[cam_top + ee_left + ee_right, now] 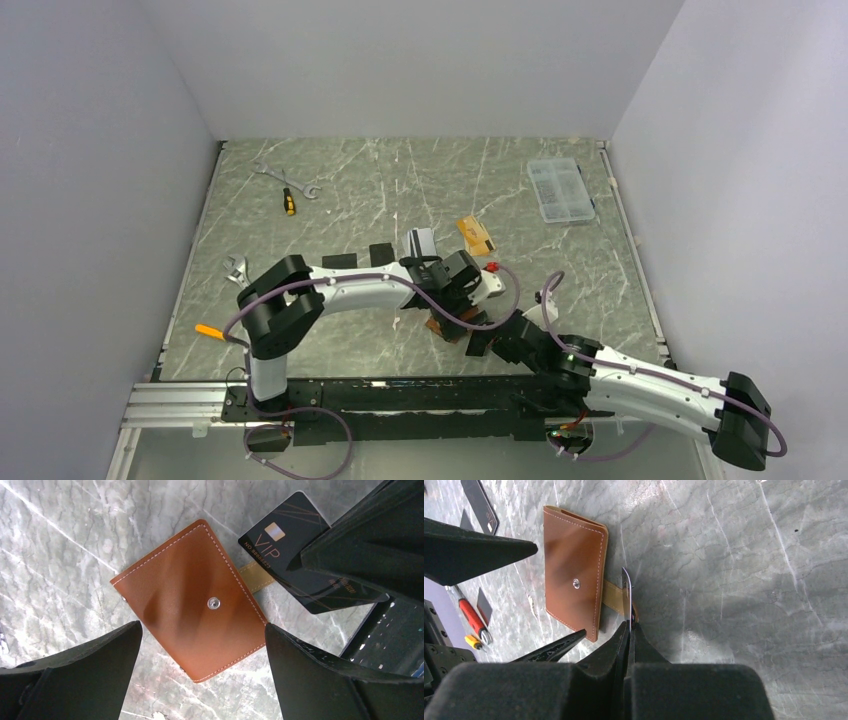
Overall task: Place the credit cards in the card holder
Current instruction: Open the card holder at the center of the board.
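The tan-brown card holder [195, 600] lies closed on the marble table, snap stud up, its tab [257, 577] sticking out to the side. It also shows in the top view [438, 327] and the right wrist view [574, 575]. My left gripper [202, 626] is open and empty, hovering above the holder with a finger on each side. My right gripper [629, 627] is shut on a black VIP credit card [295, 555], seen edge-on [626, 592] beside the tab. More cards lie behind: two black [340, 262], others silver-grey [421, 241] and orange [476, 235].
A clear plastic compartment box [560, 188] stands at the back right. A wrench [285, 178] and a screwdriver [289, 201] lie at the back left. Another wrench [235, 268] and an orange tool [208, 330] lie at the left edge.
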`<state>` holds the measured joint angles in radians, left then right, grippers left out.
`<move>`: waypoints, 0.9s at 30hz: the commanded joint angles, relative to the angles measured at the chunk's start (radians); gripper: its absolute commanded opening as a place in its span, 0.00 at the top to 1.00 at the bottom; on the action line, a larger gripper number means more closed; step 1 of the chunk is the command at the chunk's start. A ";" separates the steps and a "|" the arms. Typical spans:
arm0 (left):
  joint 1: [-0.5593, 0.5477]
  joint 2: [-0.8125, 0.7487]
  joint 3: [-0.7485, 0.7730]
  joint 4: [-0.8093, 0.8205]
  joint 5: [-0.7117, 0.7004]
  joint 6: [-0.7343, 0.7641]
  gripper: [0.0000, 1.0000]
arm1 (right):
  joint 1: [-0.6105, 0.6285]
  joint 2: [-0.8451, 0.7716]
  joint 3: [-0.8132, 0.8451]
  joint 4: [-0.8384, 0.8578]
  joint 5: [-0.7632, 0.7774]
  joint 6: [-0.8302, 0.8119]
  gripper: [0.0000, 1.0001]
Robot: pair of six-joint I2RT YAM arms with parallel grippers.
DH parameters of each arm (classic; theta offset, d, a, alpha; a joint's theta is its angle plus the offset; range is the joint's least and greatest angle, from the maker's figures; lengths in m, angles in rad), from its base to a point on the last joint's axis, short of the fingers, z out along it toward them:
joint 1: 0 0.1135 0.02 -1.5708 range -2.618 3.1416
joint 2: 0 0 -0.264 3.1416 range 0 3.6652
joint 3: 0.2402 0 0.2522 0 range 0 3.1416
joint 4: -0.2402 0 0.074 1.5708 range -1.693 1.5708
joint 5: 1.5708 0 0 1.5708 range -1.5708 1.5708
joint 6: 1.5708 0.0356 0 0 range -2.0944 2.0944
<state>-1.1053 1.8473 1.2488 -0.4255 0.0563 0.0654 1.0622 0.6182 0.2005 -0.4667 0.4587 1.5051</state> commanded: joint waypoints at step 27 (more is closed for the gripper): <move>-0.047 0.090 0.053 0.036 -0.108 0.001 0.18 | 0.002 -0.046 -0.092 -0.114 0.034 0.094 1.00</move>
<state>-1.1542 1.9236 1.2827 -0.3855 -0.0353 0.0662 1.0630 0.5571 0.1528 -0.4690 0.4675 1.6020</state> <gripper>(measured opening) 0.884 0.009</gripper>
